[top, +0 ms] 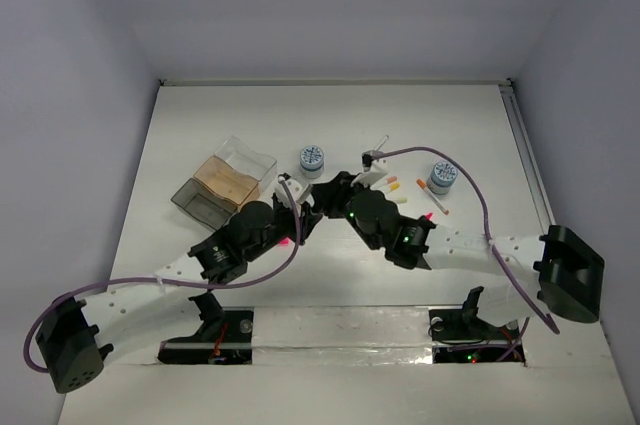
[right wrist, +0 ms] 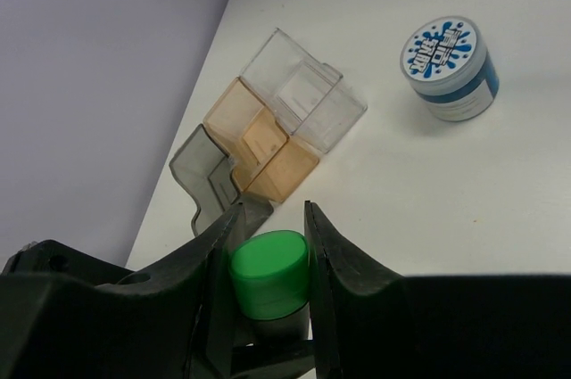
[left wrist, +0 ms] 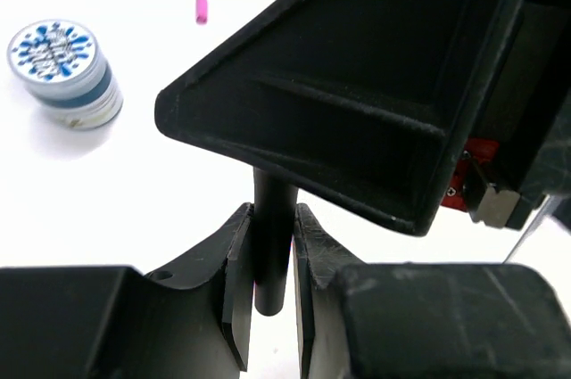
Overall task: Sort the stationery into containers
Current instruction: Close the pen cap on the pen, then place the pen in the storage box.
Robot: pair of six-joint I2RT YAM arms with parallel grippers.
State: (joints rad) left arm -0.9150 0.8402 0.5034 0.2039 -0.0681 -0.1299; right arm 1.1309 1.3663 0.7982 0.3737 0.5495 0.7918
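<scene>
While the left gripper (left wrist: 273, 241) pinches a black marker (left wrist: 270, 285), the right gripper (right wrist: 272, 234) clamps a green cap (right wrist: 269, 274). Trays (right wrist: 259, 138) sit toward the table (top: 330, 115)'s left edge.

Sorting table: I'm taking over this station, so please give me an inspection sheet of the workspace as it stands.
Surface: white table, no spills seen.
Job's things: joined trays, clear, tan and grey, look empty; one blue-white tub right of them, a second tub further right; thin pens loose beside that one.
Clutter: nothing seen.
Grippers: left gripper shut on a black marker barrel; right gripper shut on a green cap; the two meet at mid-table.
Cables: purple cables run along both arms and loop above the table.
Surroundings: plain pale walls; nothing else seen.
</scene>
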